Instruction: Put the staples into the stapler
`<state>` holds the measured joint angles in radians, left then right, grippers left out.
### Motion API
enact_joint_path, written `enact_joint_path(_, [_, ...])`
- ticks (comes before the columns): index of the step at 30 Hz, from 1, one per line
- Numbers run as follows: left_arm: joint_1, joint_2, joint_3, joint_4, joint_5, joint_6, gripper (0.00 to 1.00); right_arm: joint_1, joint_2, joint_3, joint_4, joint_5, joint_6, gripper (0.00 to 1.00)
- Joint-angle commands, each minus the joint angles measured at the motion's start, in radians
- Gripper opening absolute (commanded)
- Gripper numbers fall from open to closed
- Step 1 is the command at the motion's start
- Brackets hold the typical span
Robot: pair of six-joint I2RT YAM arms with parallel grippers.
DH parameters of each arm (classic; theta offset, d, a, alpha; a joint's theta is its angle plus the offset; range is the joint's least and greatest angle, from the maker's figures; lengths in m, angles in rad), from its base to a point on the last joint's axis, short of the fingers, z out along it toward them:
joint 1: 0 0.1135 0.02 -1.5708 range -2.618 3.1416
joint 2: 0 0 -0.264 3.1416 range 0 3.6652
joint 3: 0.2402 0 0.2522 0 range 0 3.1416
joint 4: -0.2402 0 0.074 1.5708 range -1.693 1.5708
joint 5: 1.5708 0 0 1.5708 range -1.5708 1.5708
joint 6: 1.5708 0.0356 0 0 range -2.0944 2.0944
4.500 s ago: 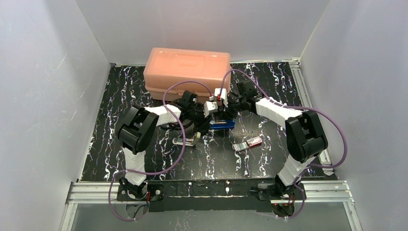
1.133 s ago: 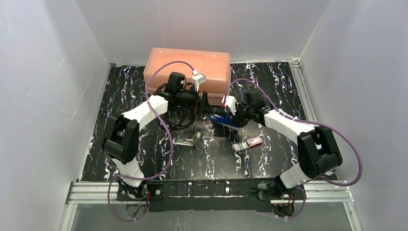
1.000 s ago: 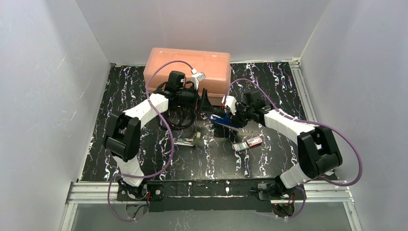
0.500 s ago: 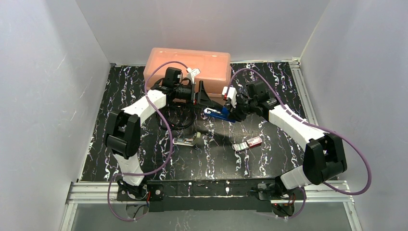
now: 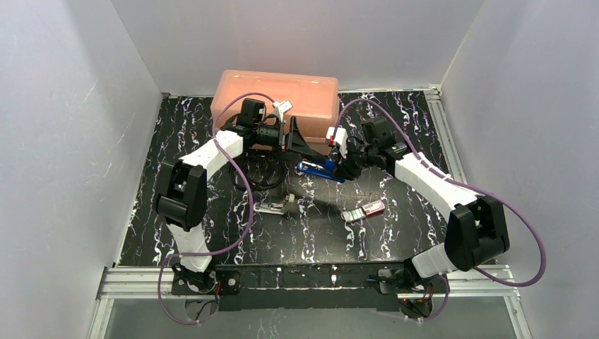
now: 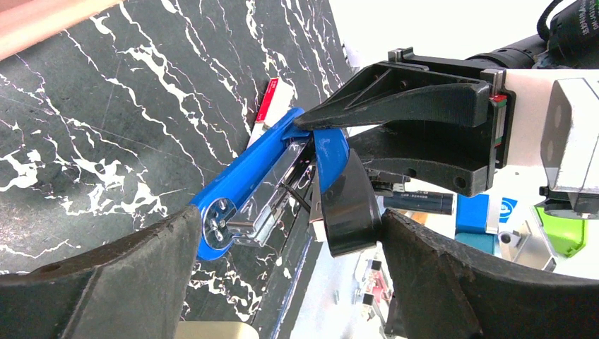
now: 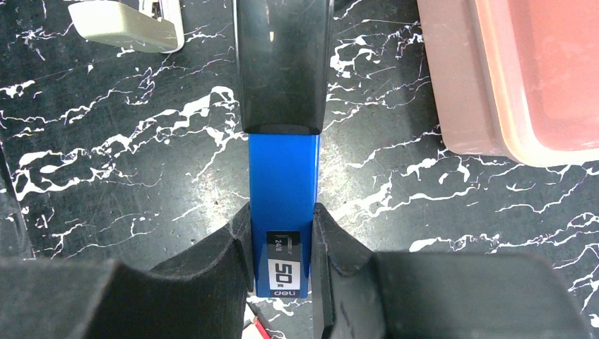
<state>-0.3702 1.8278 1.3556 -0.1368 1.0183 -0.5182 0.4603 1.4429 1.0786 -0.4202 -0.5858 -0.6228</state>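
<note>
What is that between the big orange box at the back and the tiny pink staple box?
A blue stapler, clamped in the right pincer. The overhead view shows it, nearer the orange box than the staples.

Marbled table bears case, staples (pink-red), grey stapler.
</note>
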Motion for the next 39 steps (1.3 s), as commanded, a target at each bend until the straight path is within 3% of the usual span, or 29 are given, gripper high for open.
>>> enact_joint_path(1, [0.017, 0.014, 0.032, -0.017, 0.047, -0.013, 0.95, -0.002, -0.052, 0.074, 0.036, -0.081, 0.015, 0.01])
enact_joint_path(11, [0.049, 0.018, 0.035, -0.007, 0.064, -0.019, 0.97, -0.004, -0.064, 0.045, 0.024, -0.064, -0.005, 0.01])
enact_joint_path(20, [0.066, -0.016, 0.041, -0.111, -0.029, 0.147, 0.97, -0.007, -0.021, -0.086, 0.14, 0.091, -0.07, 0.01])
enact_joint_path(30, [0.066, -0.059, 0.026, -0.153, -0.076, 0.257, 0.96, -0.007, 0.098, -0.173, 0.24, 0.127, -0.133, 0.02])
enact_joint_path(35, [0.066, -0.076, 0.011, -0.161, -0.078, 0.286, 0.96, -0.01, 0.153, -0.17, 0.235, 0.127, -0.163, 0.08])
enact_joint_path(39, [0.067, -0.09, -0.002, -0.167, -0.079, 0.307, 0.96, -0.016, 0.197, -0.156, 0.205, 0.123, -0.178, 0.23])
